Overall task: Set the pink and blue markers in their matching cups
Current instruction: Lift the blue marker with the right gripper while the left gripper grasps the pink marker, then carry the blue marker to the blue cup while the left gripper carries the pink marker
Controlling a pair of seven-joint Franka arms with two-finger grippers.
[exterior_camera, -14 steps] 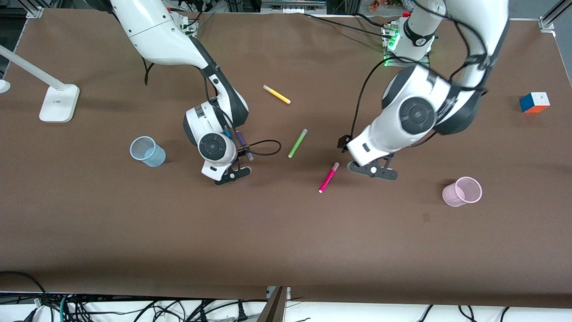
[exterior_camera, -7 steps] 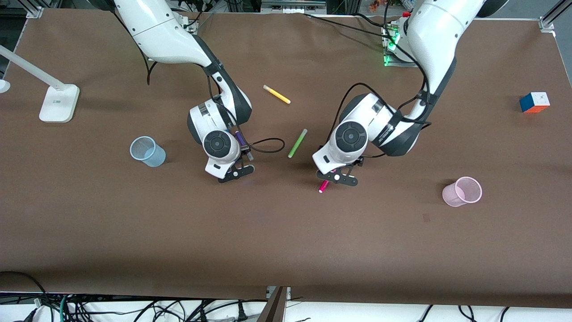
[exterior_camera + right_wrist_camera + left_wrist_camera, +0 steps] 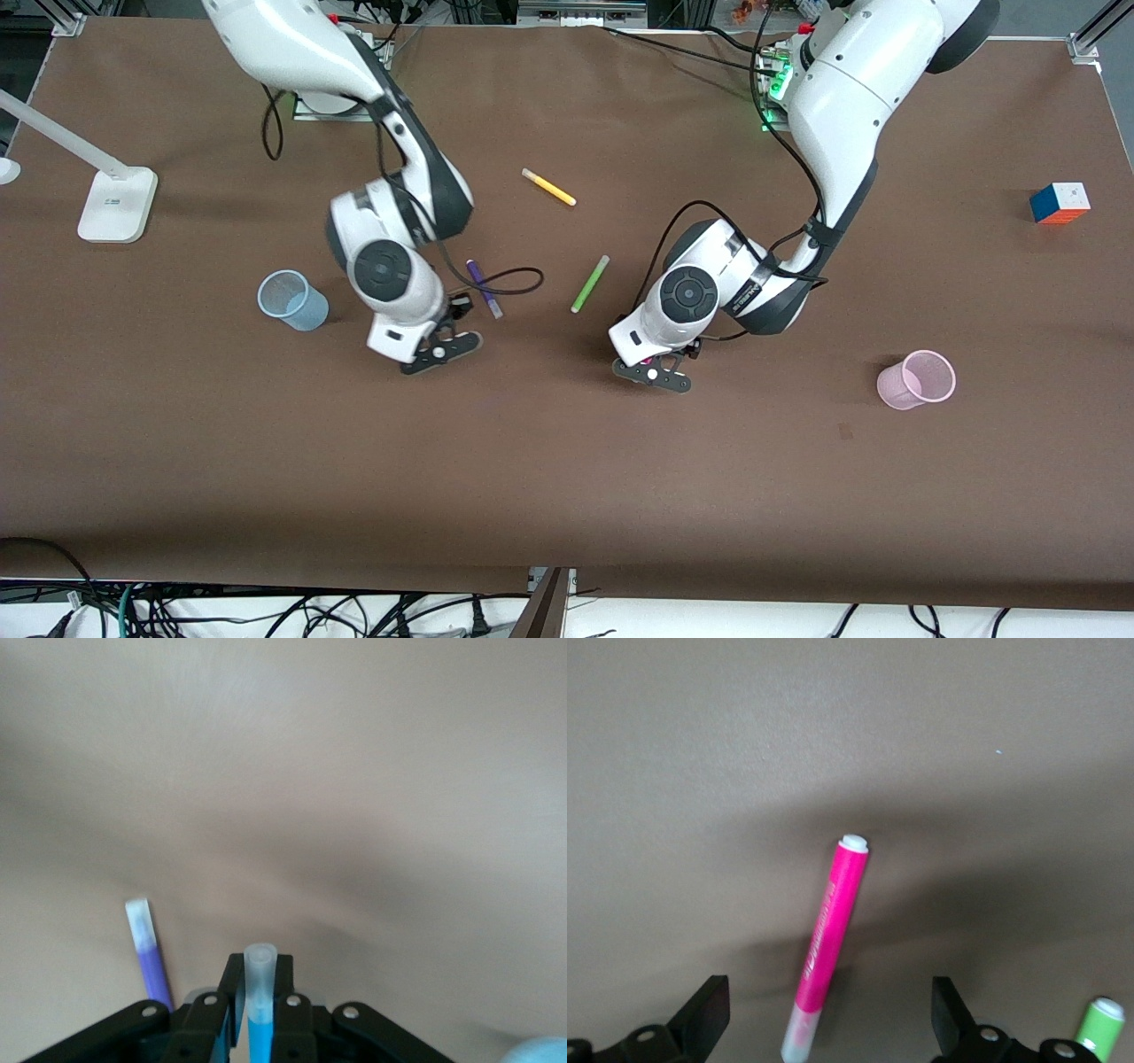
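Note:
My right gripper (image 3: pixel 434 346) is shut on the blue marker (image 3: pixel 260 1010), whose greyish cap sticks out between the fingers (image 3: pixel 232 979). It holds the marker above the table, between the purple pen and the pale blue cup (image 3: pixel 292 299). My left gripper (image 3: pixel 656 372) is open and low over the pink marker (image 3: pixel 828 939), which lies on the table between the two fingers (image 3: pixel 709 1005). In the front view only a sliver of the pink marker (image 3: pixel 649 361) shows under the hand. The pale pink cup (image 3: pixel 917 379) stands toward the left arm's end of the table.
A dark purple pen (image 3: pixel 485 289) lies beside my right hand and also shows in the right wrist view (image 3: pixel 149 952). A lime-green pen (image 3: pixel 590 283) lies between the arms. A yellow pen (image 3: pixel 548 187), a colour cube (image 3: pixel 1060 202) and a lamp base (image 3: pixel 115 204) are farther off.
My right gripper has moved toward the blue cup with the blue marker, uncovering the purple pen. My left gripper has swung over the pink marker and now straddles it.

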